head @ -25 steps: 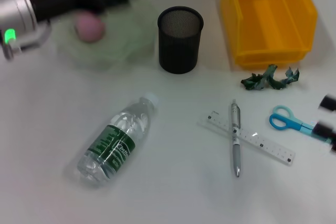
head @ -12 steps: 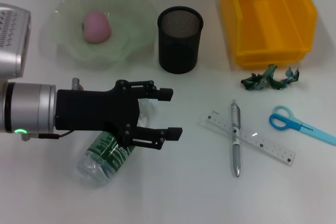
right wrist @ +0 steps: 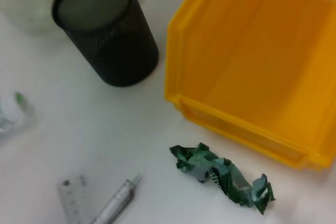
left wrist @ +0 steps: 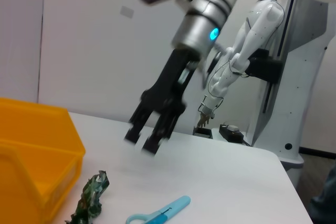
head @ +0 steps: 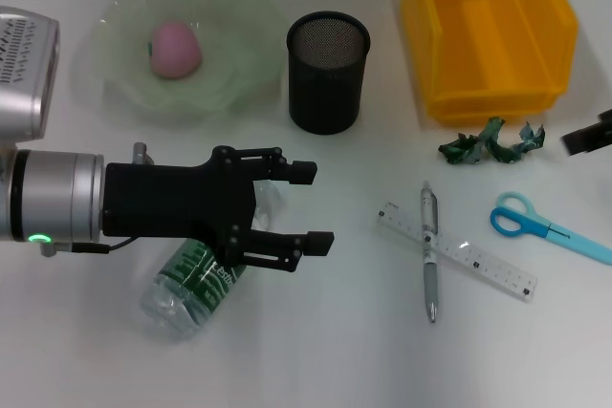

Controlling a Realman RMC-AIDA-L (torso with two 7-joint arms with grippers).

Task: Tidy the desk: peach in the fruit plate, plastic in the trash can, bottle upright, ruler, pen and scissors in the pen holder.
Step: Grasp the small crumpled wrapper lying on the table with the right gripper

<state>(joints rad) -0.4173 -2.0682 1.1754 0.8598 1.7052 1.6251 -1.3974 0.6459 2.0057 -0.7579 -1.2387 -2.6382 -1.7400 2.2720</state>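
A pink peach [head: 175, 50] lies in the green fruit plate [head: 124, 93]. A clear bottle with a green label [head: 191, 279] lies on its side. My left gripper [head: 311, 205] is open just above it, fingers pointing right. Crumpled green plastic [head: 491, 140] lies in front of the yellow bin [head: 488, 31]. The pen [head: 429, 250] lies across the ruler [head: 488, 260], with blue scissors [head: 535, 222] to their right. The black mesh pen holder [head: 328, 72] stands empty. My right gripper [head: 588, 136] shows at the right edge and, in the left wrist view [left wrist: 143, 139], open above the table.
The right wrist view shows the plastic [right wrist: 220, 174] below the bin [right wrist: 247, 66], the pen holder [right wrist: 105, 40] and the ruler's end [right wrist: 73, 200]. The left wrist view shows the bin [left wrist: 31, 150], the plastic [left wrist: 89, 198] and the scissors [left wrist: 157, 211].
My left arm moved from the plate, leaving the peach there, down over the bottle and has held still since. My right gripper has come back into view at the right edge.
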